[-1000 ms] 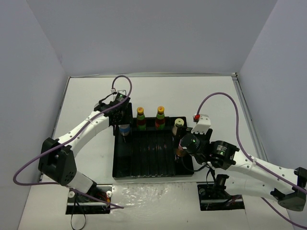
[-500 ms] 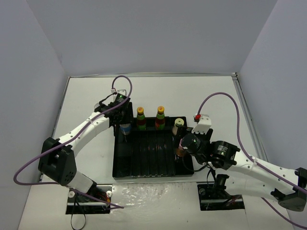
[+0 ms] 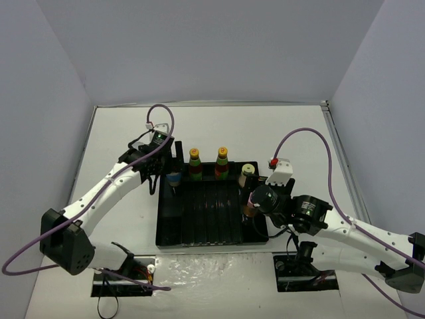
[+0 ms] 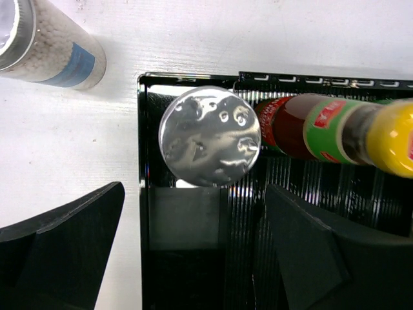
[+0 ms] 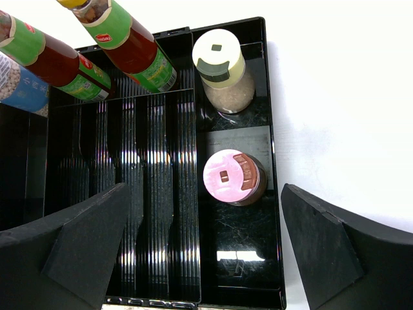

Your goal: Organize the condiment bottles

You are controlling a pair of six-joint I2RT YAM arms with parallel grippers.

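Note:
A silver-lidded shaker [image 4: 210, 135] [image 3: 173, 179] stands free in the back left compartment of the black tray [image 3: 212, 240]. My left gripper [image 4: 193, 258] [image 3: 166, 169] hovers open above it, gripping nothing. A second blue-labelled shaker [image 4: 48, 48] is on the table outside the tray's back left corner. Two orange-capped bottles [image 3: 194, 163] [image 3: 222, 161] stand at the tray's back edge. In the right column are the yellow-green-capped bottle [image 5: 219, 64] and the pink-capped bottle [image 5: 230, 177]. My right gripper [image 5: 206, 245] [image 3: 255, 199] hangs wide open above the pink-capped one, not touching it.
The tray's ribbed middle section [image 5: 148, 194] and the front of its right column [image 5: 242, 258] hold nothing. White walls close the table on three sides. Purple cables loop above both arms.
My left gripper has opened off the silver-lidded shaker and risen slightly, leaving it standing in the tray. The right arm has barely moved.

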